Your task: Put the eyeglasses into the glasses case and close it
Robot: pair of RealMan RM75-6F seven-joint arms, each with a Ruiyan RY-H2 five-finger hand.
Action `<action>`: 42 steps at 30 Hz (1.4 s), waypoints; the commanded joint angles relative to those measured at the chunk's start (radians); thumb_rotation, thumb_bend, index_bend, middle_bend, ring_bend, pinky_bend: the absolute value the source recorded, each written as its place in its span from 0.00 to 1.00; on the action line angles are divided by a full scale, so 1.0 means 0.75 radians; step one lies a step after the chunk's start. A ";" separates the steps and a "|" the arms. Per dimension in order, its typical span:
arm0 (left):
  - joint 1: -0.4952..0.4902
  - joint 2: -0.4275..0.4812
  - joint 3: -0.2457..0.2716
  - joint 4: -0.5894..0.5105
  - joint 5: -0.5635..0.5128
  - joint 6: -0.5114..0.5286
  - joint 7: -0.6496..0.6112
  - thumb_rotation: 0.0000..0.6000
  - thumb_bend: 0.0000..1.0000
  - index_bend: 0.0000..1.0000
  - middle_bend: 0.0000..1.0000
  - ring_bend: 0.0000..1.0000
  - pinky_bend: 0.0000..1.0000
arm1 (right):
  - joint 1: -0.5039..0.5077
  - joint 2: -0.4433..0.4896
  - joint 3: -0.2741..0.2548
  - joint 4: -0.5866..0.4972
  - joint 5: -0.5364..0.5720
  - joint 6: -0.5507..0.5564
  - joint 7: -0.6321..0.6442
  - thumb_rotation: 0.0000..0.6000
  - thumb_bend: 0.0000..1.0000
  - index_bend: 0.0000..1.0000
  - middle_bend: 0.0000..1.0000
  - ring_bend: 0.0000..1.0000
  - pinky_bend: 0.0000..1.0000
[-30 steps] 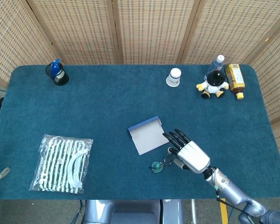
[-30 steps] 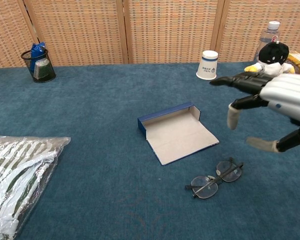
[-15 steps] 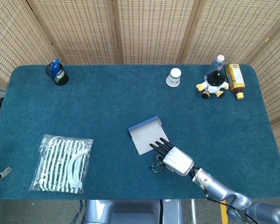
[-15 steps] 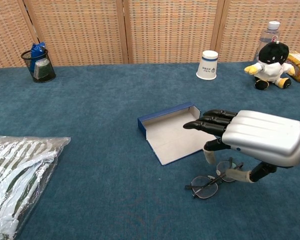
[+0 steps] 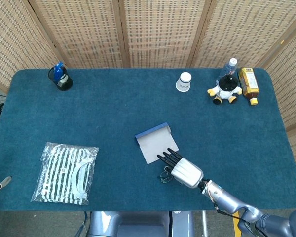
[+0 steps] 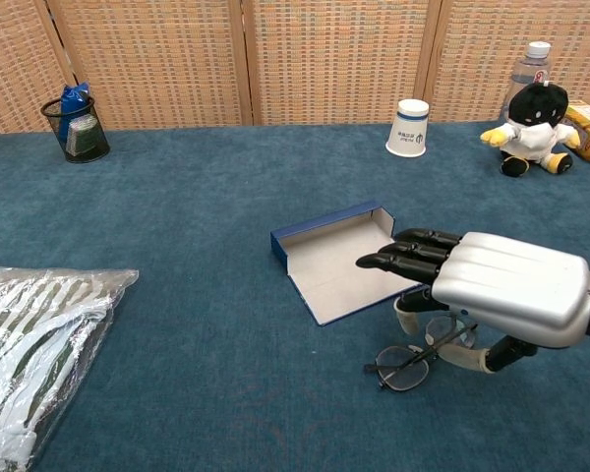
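Eyeglasses (image 6: 420, 354): lay on the blue cloth of the table (image 5: 113, 113), just at 5 o'clock of the glasses case (image 5: 154, 143), partly covered by the right hand (image 6: 492, 285).
Glasses case: lay open, pale lining up, blue wall at its far edge, near table centre.
Right hand: hovered low over the eyeglasses, dark fingers (image 6: 403, 254) stretched flat toward 10 o'clock and reaching over the near corner of the case; thumb curled beneath, beside the frame. It did not have hold of the frame.
Left hand: only fingertips seen, at the left edge of the head view.
Surroundings: striped plastic bag (image 5: 66, 172) at 8 o'clock of the case; black mesh cup (image 5: 62, 79) at 10 o'clock; white paper cup (image 5: 184, 82), penguin plush toy (image 5: 225, 89), water bottle (image 5: 229, 66) and yellow bottle (image 5: 248, 85) at 1 to 2 o'clock, all well apart from the case.
Change: one second before, the hand stood higher and farther toward 3 o'clock, the eyeglasses fully exposed; it had since lowered over them. Eyeglasses and case kept their places.
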 commanded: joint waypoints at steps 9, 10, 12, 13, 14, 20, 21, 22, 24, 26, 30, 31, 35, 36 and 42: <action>-0.003 0.005 0.001 0.000 -0.004 -0.011 -0.005 1.00 0.14 0.00 0.00 0.00 0.00 | 0.013 -0.036 -0.010 0.036 0.020 -0.014 -0.021 1.00 0.44 0.43 0.03 0.00 0.00; -0.004 0.006 0.001 0.000 -0.004 -0.011 -0.007 1.00 0.14 0.00 0.00 0.00 0.00 | 0.014 -0.038 -0.011 0.040 0.021 -0.015 -0.022 1.00 0.44 0.43 0.03 0.00 0.00; -0.004 0.008 0.002 0.001 -0.003 -0.013 -0.010 1.00 0.14 0.00 0.00 0.00 0.00 | 0.015 -0.042 -0.014 0.049 0.023 -0.016 -0.026 1.00 0.44 0.43 0.03 0.00 0.00; -0.005 0.008 0.003 0.001 -0.001 -0.014 -0.012 1.00 0.14 0.00 0.00 0.00 0.00 | 0.016 -0.046 -0.015 0.053 0.026 -0.016 -0.025 1.00 0.44 0.43 0.03 0.00 0.00; -0.004 0.008 0.003 0.001 -0.001 -0.014 -0.013 1.00 0.14 0.00 0.00 0.00 0.00 | 0.017 -0.048 -0.016 0.056 0.028 -0.017 -0.025 1.00 0.43 0.43 0.03 0.00 0.00; -0.001 0.007 0.000 0.002 -0.006 -0.007 -0.017 1.00 0.14 0.00 0.00 0.00 0.00 | 0.028 -0.052 -0.014 0.066 0.039 -0.024 -0.034 1.00 0.44 0.50 0.03 0.00 0.00; -0.001 0.008 0.000 0.002 -0.006 -0.006 -0.018 1.00 0.14 0.00 0.00 0.00 0.00 | 0.028 -0.052 -0.014 0.065 0.041 -0.024 -0.034 1.00 0.44 0.51 0.03 0.00 0.00; -0.001 0.008 0.000 0.002 -0.007 -0.007 -0.019 1.00 0.14 0.00 0.00 0.00 0.00 | 0.029 -0.052 -0.015 0.064 0.044 -0.025 -0.033 1.00 0.44 0.53 0.04 0.00 0.00; -0.002 0.009 0.001 0.002 -0.007 -0.010 -0.019 1.00 0.14 0.00 0.00 0.00 0.00 | 0.030 -0.053 -0.017 0.064 0.047 -0.026 -0.034 1.00 0.44 0.55 0.04 0.00 0.00; -0.003 0.010 0.002 0.002 -0.006 -0.012 -0.020 1.00 0.14 0.00 0.00 0.00 0.00 | 0.031 -0.054 -0.020 0.066 0.050 -0.030 -0.039 1.00 0.44 0.57 0.05 0.00 0.00; -0.001 0.011 0.002 0.003 -0.006 -0.009 -0.025 1.00 0.14 0.00 0.00 0.00 0.00 | 0.031 -0.059 -0.020 0.067 0.059 -0.028 -0.039 1.00 0.44 0.60 0.06 0.00 0.00; 0.000 0.011 0.001 0.003 -0.005 -0.008 -0.027 1.00 0.14 0.00 0.00 0.00 0.00 | 0.032 -0.059 -0.018 0.067 0.064 -0.028 -0.039 1.00 0.44 0.61 0.06 0.00 0.00; 0.001 0.013 0.003 0.004 -0.003 -0.009 -0.029 1.00 0.14 0.00 0.00 0.00 0.00 | 0.035 -0.059 -0.013 0.062 0.077 -0.030 -0.036 1.00 0.45 0.62 0.07 0.00 0.00; 0.000 0.014 0.003 0.004 -0.004 -0.010 -0.030 1.00 0.14 0.00 0.00 0.00 0.00 | 0.036 -0.058 -0.011 0.059 0.078 -0.026 -0.036 1.00 0.45 0.62 0.07 0.00 0.00; -0.002 0.014 0.002 0.006 -0.012 -0.016 -0.032 1.00 0.14 0.00 0.00 0.00 0.00 | 0.043 -0.031 0.010 0.012 0.080 0.015 -0.032 1.00 0.45 0.62 0.08 0.00 0.00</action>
